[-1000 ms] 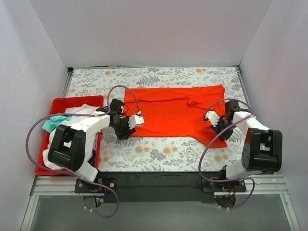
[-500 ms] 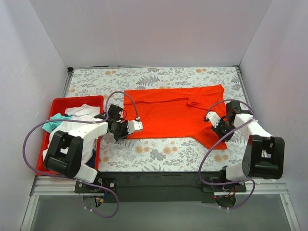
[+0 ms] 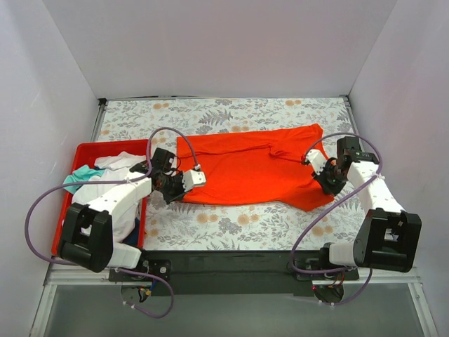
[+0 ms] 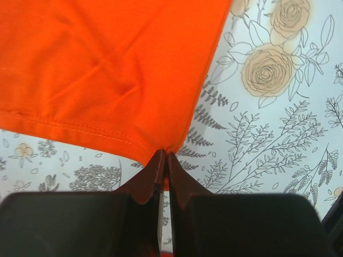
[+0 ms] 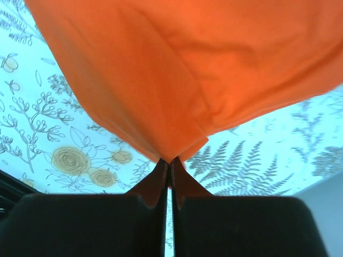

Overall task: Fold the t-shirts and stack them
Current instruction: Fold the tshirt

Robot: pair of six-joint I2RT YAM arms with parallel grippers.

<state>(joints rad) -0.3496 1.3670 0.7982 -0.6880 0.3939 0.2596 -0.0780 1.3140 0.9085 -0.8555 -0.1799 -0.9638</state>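
The orange-red t-shirt (image 3: 249, 167) lies spread across the middle of the table. My left gripper (image 3: 181, 191) is shut on its near left corner, the hem pinched between the jaws in the left wrist view (image 4: 165, 156). My right gripper (image 3: 328, 184) is shut on the shirt's near right edge and holds it lifted off the table; the cloth hangs from the jaws in the right wrist view (image 5: 170, 159). White t-shirts (image 3: 119, 166) and a teal one (image 3: 76, 177) lie heaped in the red bin.
The red plastic bin (image 3: 105, 146) stands at the table's left edge, beside my left arm. The floral tablecloth (image 3: 238, 221) shows in front of and behind the shirt. White walls enclose the table on three sides.
My right gripper has lifted the shirt's near right part and carried it back and up. My left gripper has closed on the near left corner and shifted slightly left.
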